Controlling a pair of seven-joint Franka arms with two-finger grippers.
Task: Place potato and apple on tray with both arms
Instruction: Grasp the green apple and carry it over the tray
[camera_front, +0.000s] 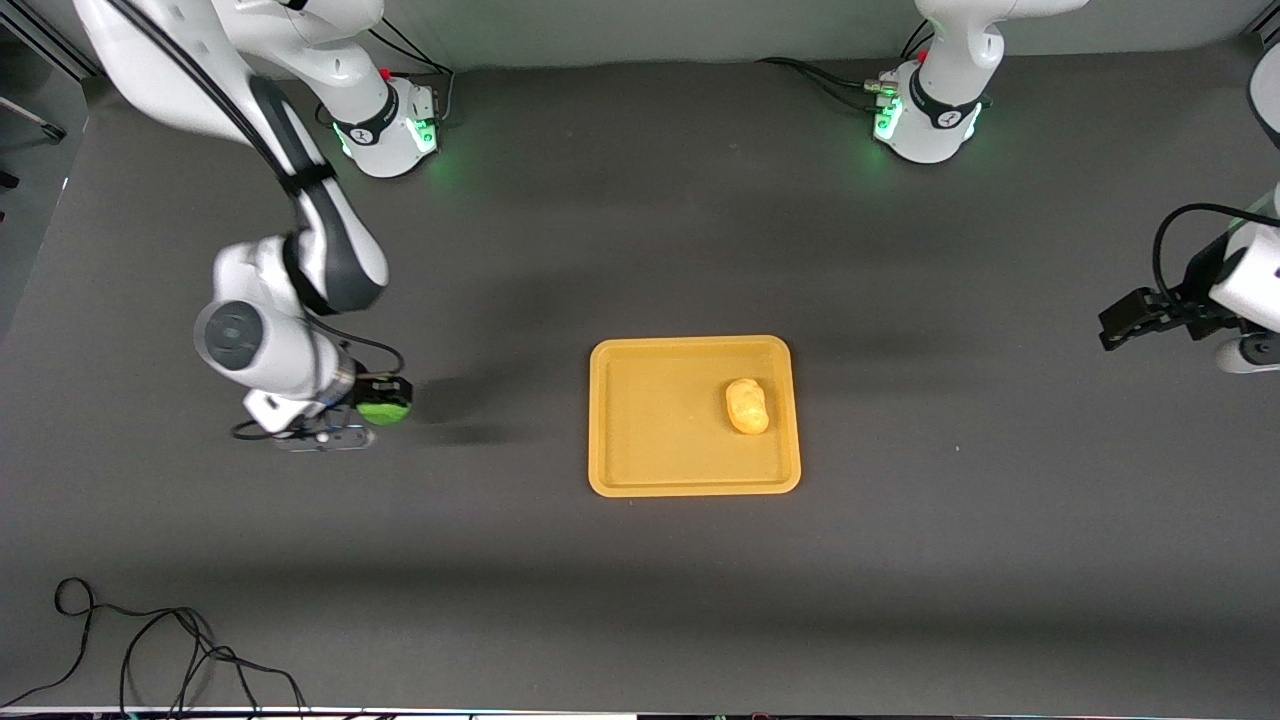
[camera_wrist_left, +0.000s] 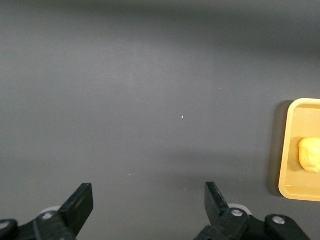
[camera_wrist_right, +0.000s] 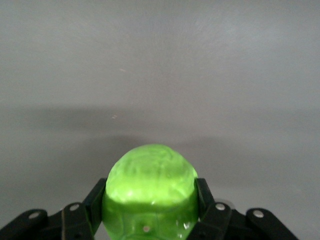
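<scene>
At this moment you were about halfway through the job. The potato (camera_front: 747, 405) already lay on the tray (camera_front: 640, 480), resting on the tray's floor toward the left arm's end and close to that rim, so that half could be counted as done. The apple (camera_front: 385, 411) was what remained: it was well apart from the tray, toward the right arm's end of the table, and your right gripper (camera_front: 383, 400) had its fingers closed against both sides of it. In the right wrist view the apple (camera_wrist_right: 149, 192) filled the space between the two black fingers (camera_wrist_right: 94, 202), which pressed on its flanks, so the hold looked firm; the fruit was lifted clear of the table. Your left gripper (camera_front: 1130, 322) waited out near the left arm's edge of the table, well away from the tray, with its fingers spread wide and nothing between them; its wrist camera showed only bare table ahead and a corner of the tray (camera_wrist_left: 287, 150) with the potato (camera_wrist_left: 310, 155) on it. By my reckoning, what was left for you was to carry the apple across to the tray, set it down on the free part, and let go.
</scene>
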